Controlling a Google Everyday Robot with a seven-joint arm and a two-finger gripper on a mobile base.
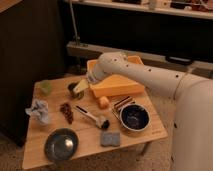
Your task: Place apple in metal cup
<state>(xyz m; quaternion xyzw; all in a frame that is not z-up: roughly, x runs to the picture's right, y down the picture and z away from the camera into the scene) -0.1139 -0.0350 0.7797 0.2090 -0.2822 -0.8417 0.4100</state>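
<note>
Apple (103, 102), small orange-yellow lump, lying loose on the surface (88, 144), metal cup (73, 92), short dull dark grey cylinder, standing near the apple's left, my hand (80, 86) spread wide high above the table

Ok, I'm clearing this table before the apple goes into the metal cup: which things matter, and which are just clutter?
Job: apple; metal cup; tool, high above the table.
Lying about: orange bin, pale green cup, blue-lined bowl, grey dish, brush, sponge, crumpled cloth.
</note>
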